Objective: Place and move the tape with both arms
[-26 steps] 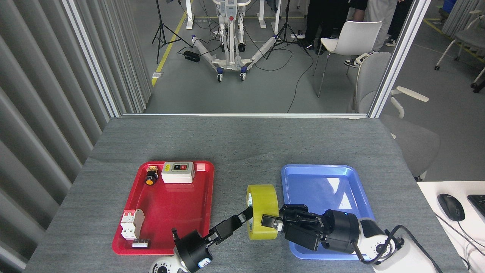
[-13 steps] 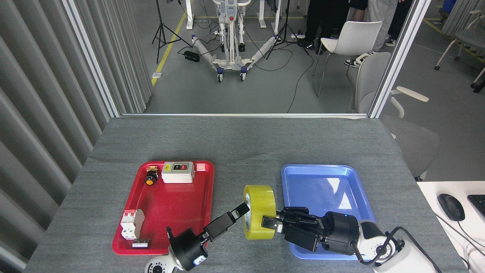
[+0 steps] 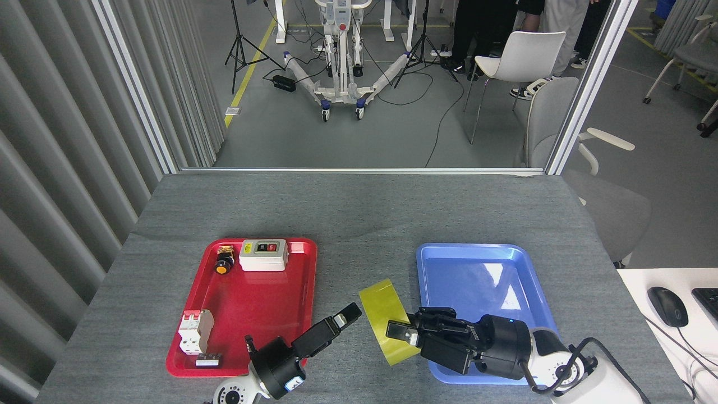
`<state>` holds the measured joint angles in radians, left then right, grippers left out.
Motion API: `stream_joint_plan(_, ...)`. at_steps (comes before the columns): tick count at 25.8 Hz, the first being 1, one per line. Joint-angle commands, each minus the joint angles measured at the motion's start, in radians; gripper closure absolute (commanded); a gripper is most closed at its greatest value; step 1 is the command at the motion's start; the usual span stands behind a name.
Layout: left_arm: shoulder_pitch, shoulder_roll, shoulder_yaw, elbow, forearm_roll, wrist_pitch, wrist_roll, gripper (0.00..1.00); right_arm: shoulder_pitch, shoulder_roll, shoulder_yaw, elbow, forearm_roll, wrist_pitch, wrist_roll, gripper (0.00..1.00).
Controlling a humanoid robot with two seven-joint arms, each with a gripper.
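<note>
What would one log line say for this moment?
tape roll: held on edge by right gripper | left gripper: beside it, apart | blue tray: empty

Glossy plastic red tray (image 3: 291,292) & blue tray (image 3: 449,264); matt grey cloth table (image 3: 359,207).

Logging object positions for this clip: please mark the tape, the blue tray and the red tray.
tape (image 3: 382,314): head view, on its yellow outer band, left of the right gripper.
blue tray (image 3: 471,251): head view, on its far rim.
red tray (image 3: 263,303): head view, on its bare floor.
</note>
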<state>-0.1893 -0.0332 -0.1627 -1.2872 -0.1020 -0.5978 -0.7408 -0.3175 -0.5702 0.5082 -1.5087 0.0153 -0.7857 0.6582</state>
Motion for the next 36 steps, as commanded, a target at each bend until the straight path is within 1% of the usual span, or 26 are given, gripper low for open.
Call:
stream_joint_plan(1, -0.018, 0.009, 0.0, 0.029, -0.002, 0.0, 0.003, 0.0, 0.0, 0.001, 0.0, -0.001, 0.0, 0.0, -0.003, 0.77)
stream_joint_plan(6, -0.038, 0.015, 0.018, 0.055, -0.002, 0.0, 0.003, 0.0, 0.002, 0.001, -0.002, 0.001, 0.0, 0.0, -0.011, 0.95)
stream_joint_plan(7, -0.041, 0.015, 0.025, 0.057, -0.002, 0.0, 0.003, 0.0, 0.003, 0.0, -0.002, 0.001, 0.0, 0.0, -0.015, 0.97)
stream_joint_plan(9, -0.047, 0.016, 0.034, 0.071, -0.004, 0.0, 0.003, 0.0, 0.006, -0.002, -0.007, 0.002, -0.002, 0.0, -0.022, 0.97)
stream_joint_plan(12, -0.061, 0.016, 0.055, 0.095, -0.005, 0.0, 0.004, 0.0, 0.025, -0.005, -0.066, 0.002, -0.003, 0.0, -0.022, 0.97)
stream_joint_plan(14, -0.07, 0.019, 0.075, 0.117, -0.015, 0.004, 0.011, 0.0, 0.04, -0.007, -0.131, 0.001, -0.006, 0.0, -0.022, 0.97)
stream_joint_plan(16, -0.082, 0.022, 0.103, 0.138, -0.048, 0.007, 0.031, 0.0, 0.072, -0.004, -0.233, 0.002, -0.006, 0.0, -0.022, 0.97)
stream_joint_plan(18, -0.085, 0.041, 0.164, 0.144, -0.058, 0.007, 0.034, 0.0, 0.117, 0.007, -0.338, 0.002, -0.006, 0.0, -0.022, 0.97)
stream_joint_plan(19, -0.087, 0.056, 0.183, 0.15, -0.058, 0.007, 0.034, 0.0, 0.138, 0.023, -0.39, 0.002, -0.006, 0.0, -0.022, 0.97)
stream_joint_plan(21, -0.105, 0.078, 0.195, 0.154, -0.064, 0.012, 0.055, 0.0, 0.173, 0.082, -0.494, 0.004, 0.0, 0.0, -0.019, 0.97)
stream_joint_plan(23, -0.113, 0.085, 0.203, 0.143, -0.122, 0.023, 0.116, 0.0, 0.206, 0.136, -0.589, 0.007, 0.014, 0.0, -0.011, 0.97)
stream_joint_plan(25, -0.11, 0.107, 0.242, 0.124, -0.231, 0.026, 0.227, 0.0, 0.215, 0.138, -0.643, 0.008, 0.074, 0.0, -0.017, 0.97)
stream_joint_plan(28, -0.091, 0.111, 0.282, 0.091, -0.458, 0.023, 0.445, 0.0, 0.206, 0.124, -0.649, 0.019, 0.179, 0.0, -0.029, 0.98)
stream_joint_plan(29, -0.076, 0.107, 0.284, 0.074, -0.548, 0.032, 0.526, 0.0, 0.199, 0.098, -0.646, 0.024, 0.224, 0.0, -0.049, 0.99)
stream_joint_plan(30, -0.059, 0.099, 0.284, 0.049, -0.644, 0.044, 0.618, 0.0, 0.19, 0.05, -0.631, 0.028, 0.276, 0.0, -0.086, 0.99)
stream_joint_plan(31, -0.042, 0.088, 0.284, 0.011, -0.746, 0.085, 0.715, 0.0, 0.167, -0.005, -0.591, 0.035, 0.331, 0.0, -0.137, 0.99)
stream_joint_plan(32, -0.018, 0.07, 0.281, -0.05, -0.846, 0.159, 0.793, 0.0, 0.138, -0.049, -0.525, 0.05, 0.377, 0.029, -0.193, 0.99)
stream_joint_plan(33, 0.007, 0.052, 0.276, -0.101, -0.938, 0.26, 0.844, 0.0, 0.097, -0.083, -0.448, 0.076, 0.414, 0.103, -0.252, 0.99)
stream_joint_plan(35, 0.03, -0.004, 0.247, -0.164, -1.035, 0.438, 0.851, 0.0, 0.003, -0.12, -0.318, 0.127, 0.448, 0.246, -0.313, 0.99)
stream_joint_plan(36, 0.042, -0.022, 0.224, -0.181, -1.032, 0.498, 0.844, 0.0, -0.046, -0.129, -0.263, 0.156, 0.459, 0.321, -0.313, 0.99)
